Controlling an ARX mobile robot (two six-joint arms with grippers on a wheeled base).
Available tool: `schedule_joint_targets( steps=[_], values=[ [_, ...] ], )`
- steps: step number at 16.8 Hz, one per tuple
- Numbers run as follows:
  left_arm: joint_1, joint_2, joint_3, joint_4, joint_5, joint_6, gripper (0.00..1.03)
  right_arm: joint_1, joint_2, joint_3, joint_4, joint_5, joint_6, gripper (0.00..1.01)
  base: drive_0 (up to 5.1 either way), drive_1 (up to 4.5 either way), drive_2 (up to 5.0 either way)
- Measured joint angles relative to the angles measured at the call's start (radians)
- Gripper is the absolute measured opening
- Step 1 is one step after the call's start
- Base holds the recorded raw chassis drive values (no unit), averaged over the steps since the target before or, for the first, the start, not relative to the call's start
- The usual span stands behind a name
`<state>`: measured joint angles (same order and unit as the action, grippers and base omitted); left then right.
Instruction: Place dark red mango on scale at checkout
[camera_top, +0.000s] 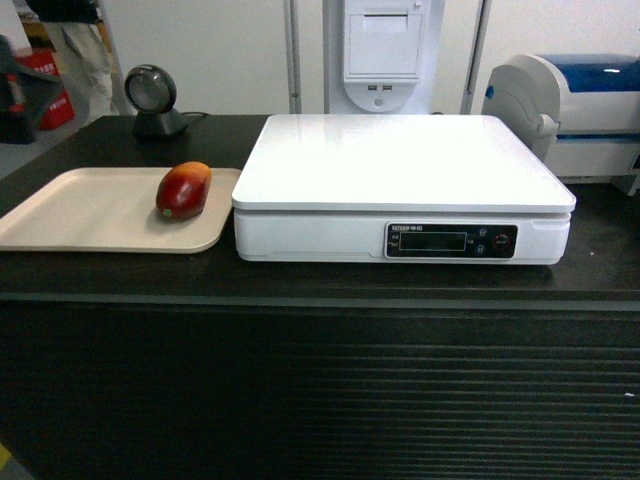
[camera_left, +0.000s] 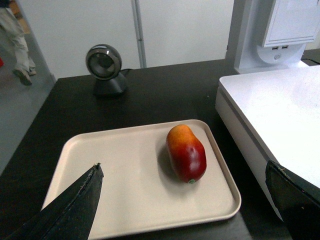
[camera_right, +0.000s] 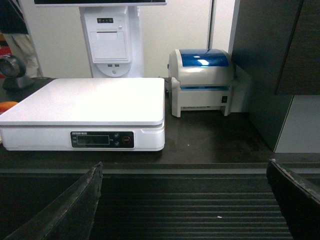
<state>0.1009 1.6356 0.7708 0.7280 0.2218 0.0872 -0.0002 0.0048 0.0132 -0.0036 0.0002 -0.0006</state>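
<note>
Head view — one dark red mango on one tray, one scale bare; both grippers spread wide, holding nothing

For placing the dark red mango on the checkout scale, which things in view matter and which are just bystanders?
Belongs to the job:
dark red mango, lying on the beige tray
scale, platform bare
checkout counter
left gripper, open above the tray

Just standing about:
round scanner
label printer
receipt terminal
right gripper, open
</note>
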Motion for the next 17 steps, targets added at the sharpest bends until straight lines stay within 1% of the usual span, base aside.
schedule_joint_targets(
  steps=[2, 4, 5, 7, 8, 9, 12, 15, 17],
  values=[
    [-0.039, 0.183, 0.185, -0.065, 0.004, 0.006, 0.98, 0.000, 0.000, 0.000, 0.000, 0.000, 0.000, 0.98, 0.0, 0.00, 0.0],
    [-0.071, 0.333, 0.350, -0.173, 0.026, 0.007, 0.98, 0.000, 0.000, 0.000, 0.000, 0.000, 0.000, 0.98, 0.0, 0.00, 0.0],
    [-0.078, 0.364, 0.386, -0.199, 0.026, 0.007, 0.98, 0.000, 0.000, 0.000, 0.000, 0.000, 0.000, 0.98, 0.0, 0.00, 0.0],
    [-0.111, 0.494, 0.544, -0.291, -0.002, 0.027, 0.98, 0.000, 0.000, 0.000, 0.000, 0.000, 0.000, 0.98, 0.0, 0.00, 0.0],
    [-0.120, 0.542, 0.612, -0.339, -0.008, 0.026, 0.98, 0.000, 0.000, 0.000, 0.000, 0.000, 0.000, 0.98, 0.0, 0.00, 0.0],
    [-0.127, 0.583, 0.676, -0.392, 0.000, 0.020, 0.98, 0.000, 0.000, 0.000, 0.000, 0.000, 0.000, 0.98, 0.0, 0.00, 0.0],
    [-0.141, 0.689, 0.861, -0.494, -0.060, 0.027, 0.98, 0.000, 0.000, 0.000, 0.000, 0.000, 0.000, 0.98, 0.0, 0.00, 0.0],
    [-0.140, 0.776, 1.003, -0.601, -0.099, 0.030, 0.98, 0.000, 0.000, 0.000, 0.000, 0.000, 0.000, 0.98, 0.0, 0.00, 0.0],
    [-0.140, 0.836, 1.091, -0.682, -0.106, 0.027, 0.98, 0.000, 0.000, 0.000, 0.000, 0.000, 0.000, 0.98, 0.0, 0.00, 0.0]
  ],
)
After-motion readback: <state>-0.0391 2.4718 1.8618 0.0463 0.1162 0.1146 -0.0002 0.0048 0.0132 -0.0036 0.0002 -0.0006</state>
